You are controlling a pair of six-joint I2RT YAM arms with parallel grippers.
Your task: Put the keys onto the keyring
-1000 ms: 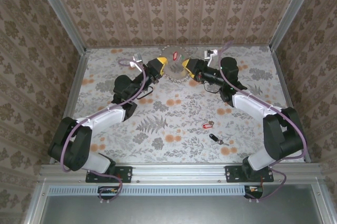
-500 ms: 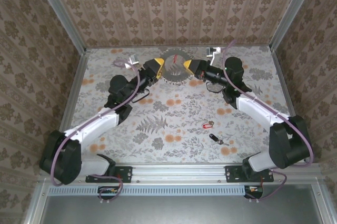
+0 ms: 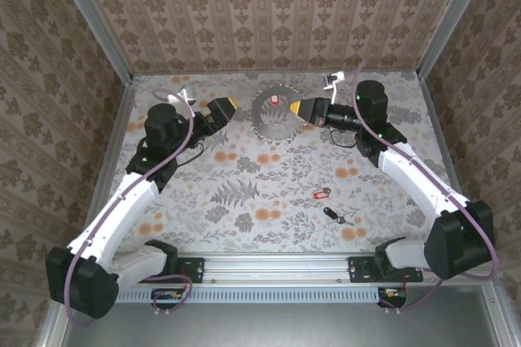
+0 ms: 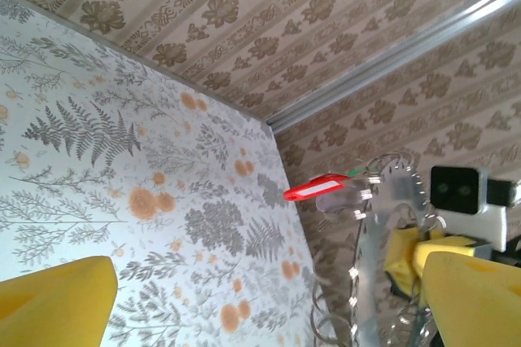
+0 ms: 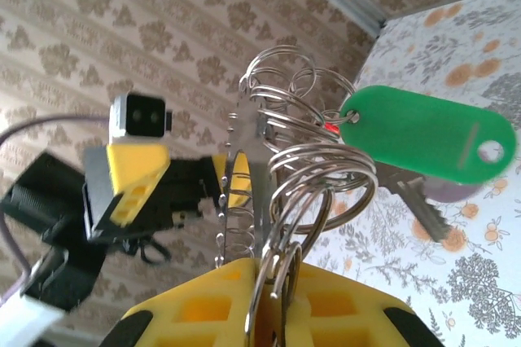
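The left arm [image 3: 122, 200] stretches from its base toward the far side of the table, and its wrist is turned to the right. The left gripper [image 3: 223, 107] has its yellow fingers [image 4: 50, 308] wide apart and holds nothing. The right arm [image 3: 411, 169] also reaches far, with the wrist turned to the left. The right gripper [image 3: 299, 109] has its fingers [image 5: 195, 306] closed on the keyring [image 3: 273, 116]. The two grippers face each other.

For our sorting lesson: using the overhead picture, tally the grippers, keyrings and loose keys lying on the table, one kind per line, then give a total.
Grippers: 2, the left gripper and the right gripper
Keyring: 1
Loose keys on the table: 2, the red-tagged key and the black key
Total: 5
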